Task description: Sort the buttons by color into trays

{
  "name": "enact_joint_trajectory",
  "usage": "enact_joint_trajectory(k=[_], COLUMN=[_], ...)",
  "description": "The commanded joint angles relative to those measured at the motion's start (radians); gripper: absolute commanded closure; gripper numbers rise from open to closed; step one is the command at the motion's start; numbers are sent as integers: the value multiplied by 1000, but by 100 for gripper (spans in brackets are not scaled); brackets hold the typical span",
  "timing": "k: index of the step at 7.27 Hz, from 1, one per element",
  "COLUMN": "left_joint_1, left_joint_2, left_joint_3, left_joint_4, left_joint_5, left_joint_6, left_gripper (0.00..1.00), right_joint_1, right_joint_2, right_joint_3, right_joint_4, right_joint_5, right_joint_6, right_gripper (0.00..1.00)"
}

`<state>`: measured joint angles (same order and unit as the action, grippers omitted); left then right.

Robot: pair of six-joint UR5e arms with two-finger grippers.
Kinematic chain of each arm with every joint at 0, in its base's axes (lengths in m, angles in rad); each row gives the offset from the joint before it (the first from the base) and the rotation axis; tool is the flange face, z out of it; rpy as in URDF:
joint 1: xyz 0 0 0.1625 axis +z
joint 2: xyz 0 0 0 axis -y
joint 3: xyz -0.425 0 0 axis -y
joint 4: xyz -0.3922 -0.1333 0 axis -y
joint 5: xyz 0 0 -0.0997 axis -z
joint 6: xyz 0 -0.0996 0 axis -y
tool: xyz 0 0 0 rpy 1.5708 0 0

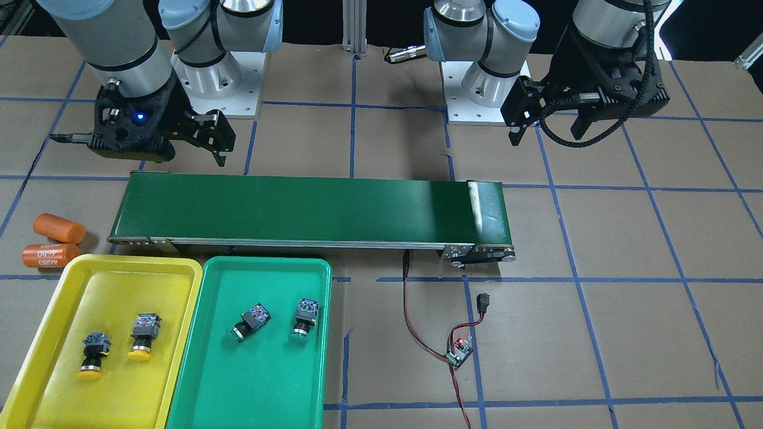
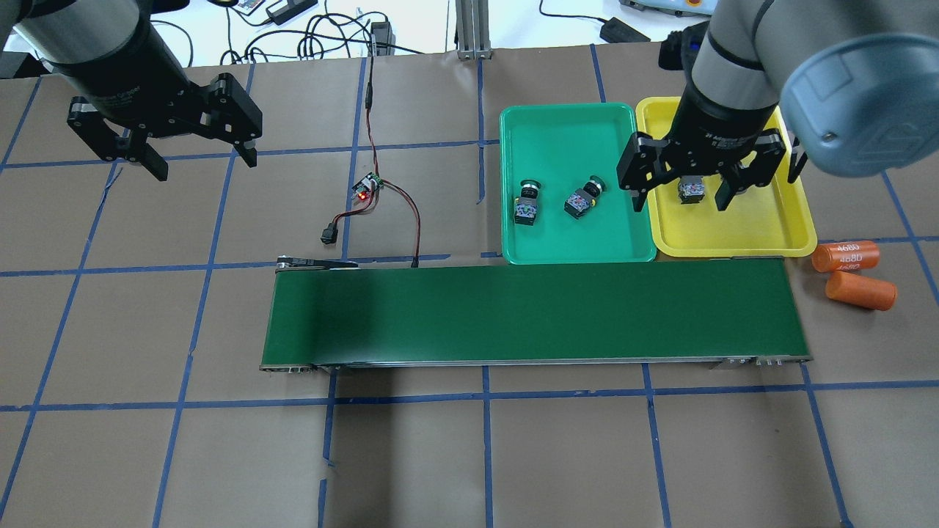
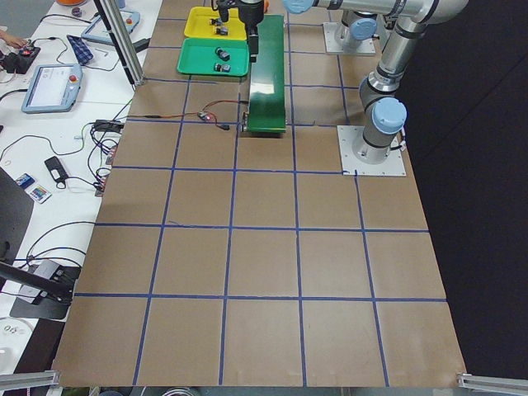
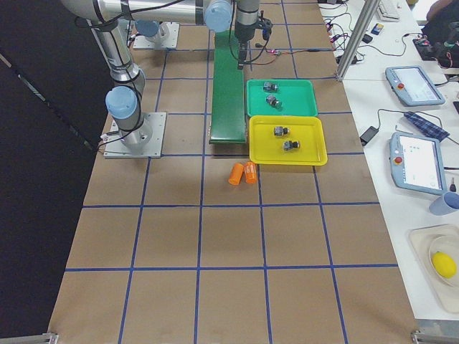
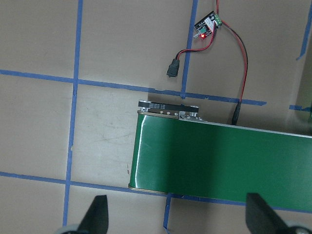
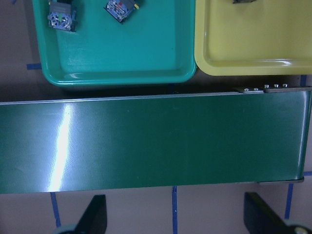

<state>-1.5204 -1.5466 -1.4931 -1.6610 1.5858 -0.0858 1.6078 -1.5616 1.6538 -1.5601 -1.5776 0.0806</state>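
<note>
Gaping wide and empty, left gripper [image 2: 205, 165] and right gripper [image 2: 680, 198] hang above the table. Beyond the right jaws, past the conveyor belt [image 1: 310, 205], yellow buttons [image 1: 145, 336] lie in the yellow tray [image 1: 119, 286], green buttons [image 1: 249, 323] in the green tray [image 1: 262, 381].

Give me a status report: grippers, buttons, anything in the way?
Left gripper open, empty; right gripper open, empty. Yellow buttons in yellow tray, green buttons in green tray. Orange cylinders beside yellow tray, not in the way.
</note>
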Motion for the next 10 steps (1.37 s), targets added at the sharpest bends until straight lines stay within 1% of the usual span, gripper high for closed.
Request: enact_joint_trajectory(k=[1,5,7,10], left_joint_1=[0,0,0,2], left_joint_2=[3,3,8,6], left_joint_3=[-1,-1,-1,-1], left_joint_4=[0,0,0,0], left_joint_5=[2,2,5,5], left_joint_6=[3,3,3,4], left_gripper=[0,0,0,0], right_joint_1=[8,-21,-40,-34], right_joint_2=[-2,-78,-81,-89], right_joint_3=[17,20,21,21], right_joint_4=[3,6,26,28], right_joint_5=[-1,-4,-7,-9], right_joint_6=[14,11,4,15], right_gripper=[0,0,0,0])
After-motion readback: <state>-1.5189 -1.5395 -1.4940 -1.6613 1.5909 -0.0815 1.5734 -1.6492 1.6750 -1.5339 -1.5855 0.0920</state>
